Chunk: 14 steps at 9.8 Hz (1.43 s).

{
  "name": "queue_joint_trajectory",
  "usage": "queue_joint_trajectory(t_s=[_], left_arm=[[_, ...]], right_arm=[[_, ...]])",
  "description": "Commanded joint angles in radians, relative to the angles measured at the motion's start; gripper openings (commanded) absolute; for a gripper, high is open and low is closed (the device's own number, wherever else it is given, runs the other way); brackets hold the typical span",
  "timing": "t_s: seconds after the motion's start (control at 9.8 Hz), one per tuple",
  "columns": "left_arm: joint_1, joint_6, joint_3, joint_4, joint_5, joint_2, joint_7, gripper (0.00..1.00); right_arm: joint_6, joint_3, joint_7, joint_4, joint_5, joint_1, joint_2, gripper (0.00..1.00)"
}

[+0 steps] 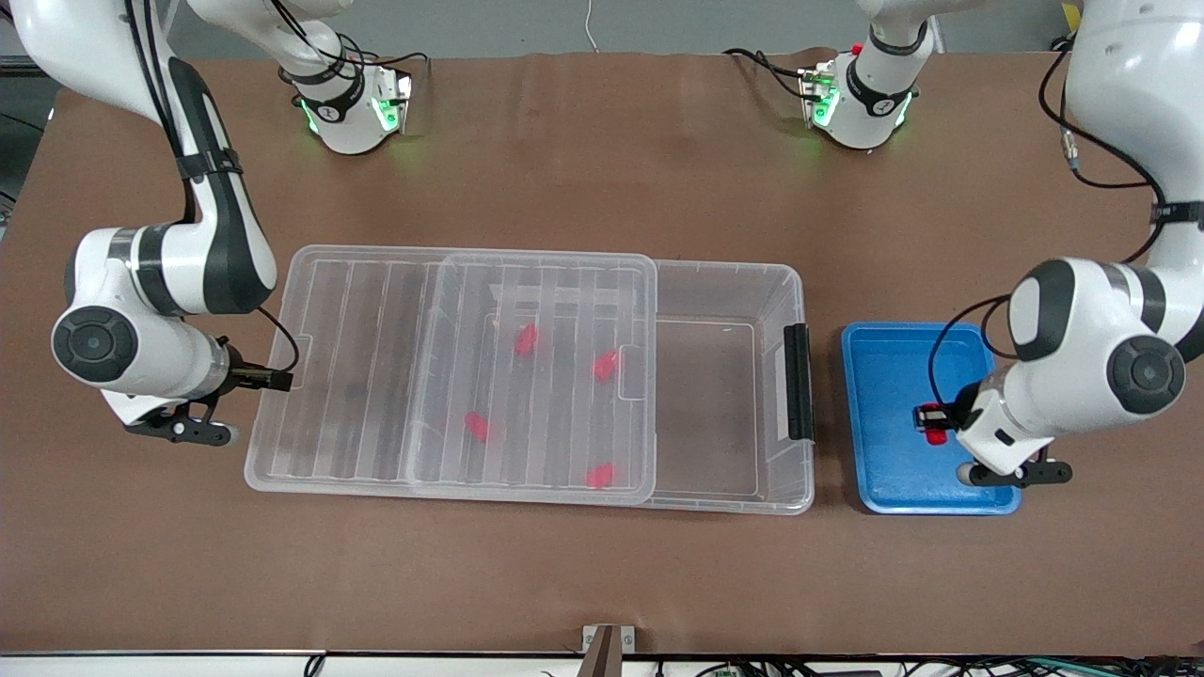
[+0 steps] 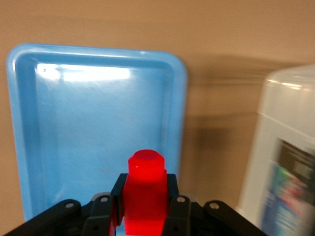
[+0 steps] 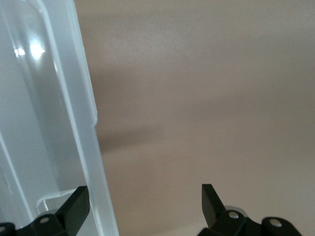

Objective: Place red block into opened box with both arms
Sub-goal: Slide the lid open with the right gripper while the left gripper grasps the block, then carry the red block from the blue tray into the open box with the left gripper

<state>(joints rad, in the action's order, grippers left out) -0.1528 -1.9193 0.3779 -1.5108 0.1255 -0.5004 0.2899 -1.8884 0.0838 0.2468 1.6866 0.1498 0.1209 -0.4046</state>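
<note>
My left gripper [image 1: 931,423] is shut on the red block [image 1: 936,436] over the blue tray [image 1: 884,376]. In the left wrist view the red block [image 2: 146,191] sits upright between the black fingers [image 2: 170,196], its round stub sticking out past them. The clear box [image 1: 734,268] lies in the middle of the table. Its ribbed lid [image 1: 376,376] is slid toward the right arm's end, so the end by the black clip [image 1: 798,381] is uncovered. My right gripper [image 1: 276,379] is open at the lid's short edge. That lid edge [image 3: 93,196] runs between its fingers.
Several other small red blocks [image 1: 526,339] lie in the box under the lid. The blue tray [image 2: 74,123] stands beside the box's [image 2: 285,147] clip end, with a strip of brown table between them. Both arm bases stand at the table's back edge.
</note>
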Motion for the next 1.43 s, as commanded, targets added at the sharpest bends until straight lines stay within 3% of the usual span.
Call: queue_joint_trajectory(t_s=[0.0,0.1,0.31,0.61,1.02,1.33], left_arm=[[0.01,0.029,0.149,-0.037,0.019,0.025,0.221,0.0],[0.022,0.026,0.2,-0.037,0.02,0.022,0.317,0.0],[0.149,0.016,0.216,-0.039,0.04,-0.025,0.426,0.0],[0.202,-0.062,0.214,-0.045,0.153,-0.162,0.425,0.01],[0.223,-0.205,0.213,-0.049,0.273,-0.298,0.411,0.01],[0.225,-0.334,0.211,-0.048,0.356,-0.38,0.411,0.08]], right_arm=[[0.009,-0.012,-0.041,0.012,0.03,-0.029,0.021,1.0],[0.009,-0.012,-0.043,0.005,0.031,-0.032,0.021,1.0],[0.009,-0.013,-0.041,-0.002,0.031,-0.04,0.021,1.0],[0.142,-0.018,-0.038,-0.169,0.015,-0.04,0.024,1.0],[0.286,-0.013,-0.034,-0.191,-0.186,-0.087,0.278,1.0],[0.438,-0.013,-0.037,-0.15,-0.188,-0.113,0.423,1.0]])
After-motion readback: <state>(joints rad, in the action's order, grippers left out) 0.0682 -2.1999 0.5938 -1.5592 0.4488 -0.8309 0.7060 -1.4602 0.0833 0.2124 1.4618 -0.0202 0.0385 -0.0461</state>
